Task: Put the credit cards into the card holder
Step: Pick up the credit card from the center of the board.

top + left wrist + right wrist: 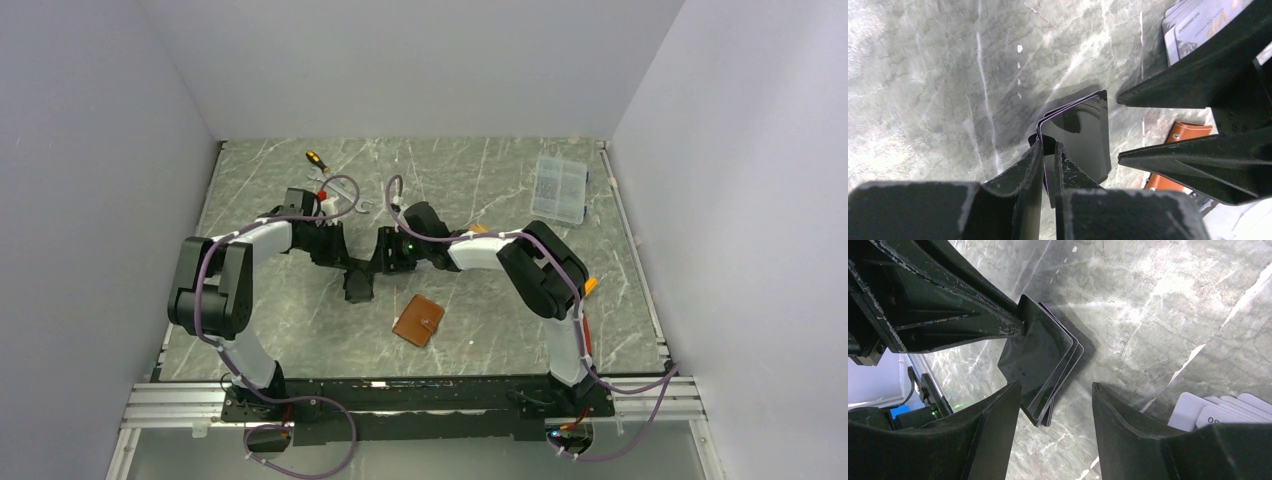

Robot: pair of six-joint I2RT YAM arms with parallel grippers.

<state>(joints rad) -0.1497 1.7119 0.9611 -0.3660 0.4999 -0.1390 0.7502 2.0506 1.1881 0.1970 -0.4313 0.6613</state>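
Currently the table [300, 335] carries the work at its middle, where my two arms meet.

Brown case: closed and flat on the table, near and right of both grippers, apart from them.

Loose cards [1218, 410]: a fanned silver-grey pile on the table, just beside my right gripper [1055, 387].

Holder [1083, 132]: black, with thin, glossy sleeves, partly opened. It juts from my left gripper [1048, 146] toward the table. I cannot tell whether its far corner touches the surface.

Left fingers: together, clamped across the faces of the holder's flap at one end.

Right fingers: apart, both to one side of the holder and gripping nothing. One is just beside the holder's edge.

Handling, as judged: the cards are light, thin, stiff and slick-faced, so a pinched stack is likely to fan or slide. Grip across the flat faces close to one end, leaving the other end free to enter a sleeve. The holder looks soft and light. It will probably shift when pushed, and a sleeve has to be opened first.
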